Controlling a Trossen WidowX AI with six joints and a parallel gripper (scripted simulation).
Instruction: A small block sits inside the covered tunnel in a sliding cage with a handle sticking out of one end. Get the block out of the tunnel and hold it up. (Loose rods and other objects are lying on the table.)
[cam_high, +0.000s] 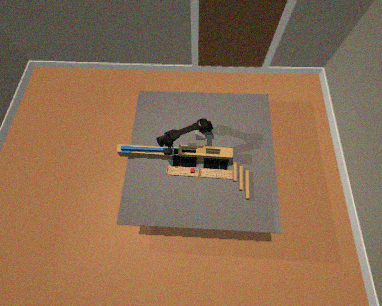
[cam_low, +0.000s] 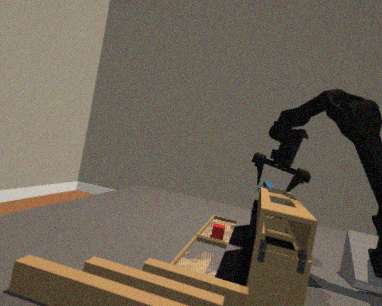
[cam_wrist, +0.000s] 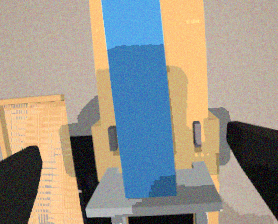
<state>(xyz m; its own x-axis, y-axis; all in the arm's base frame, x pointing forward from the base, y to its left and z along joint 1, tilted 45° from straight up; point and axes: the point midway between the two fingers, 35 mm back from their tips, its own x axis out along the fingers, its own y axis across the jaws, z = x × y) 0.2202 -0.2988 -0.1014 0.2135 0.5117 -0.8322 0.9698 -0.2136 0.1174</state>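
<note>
The wooden tunnel (cam_high: 227, 153) (cam_low: 305, 213) has window openings in its top. The blue handle (cam_high: 145, 149) (cam_wrist: 140, 100) lies along a wooden track (cam_wrist: 187, 30) that sticks out of the tunnel's left end in the top view. A grey plate (cam_wrist: 202, 192) is at the handle's near end in the wrist view. My gripper (cam_high: 169, 151) (cam_low: 274, 189) (cam_wrist: 134, 136) is open and empty, its fingers apart on either side of the handle near the tunnel. A red block (cam_high: 192, 170) (cam_low: 218, 231) sits in a shallow tray beside the tunnel. The inside of the tunnel is mostly hidden.
Two shallow wooden trays run along the tunnel's side, one at the left (cam_high: 175, 171) and one at the right (cam_high: 216, 174). Black panels (cam_high: 185, 161) (cam_high: 216, 163) stand between trays and tunnel. Three loose rods (cam_high: 235, 171) (cam_high: 241, 178) (cam_high: 247, 185) lie by the tunnel's right end.
</note>
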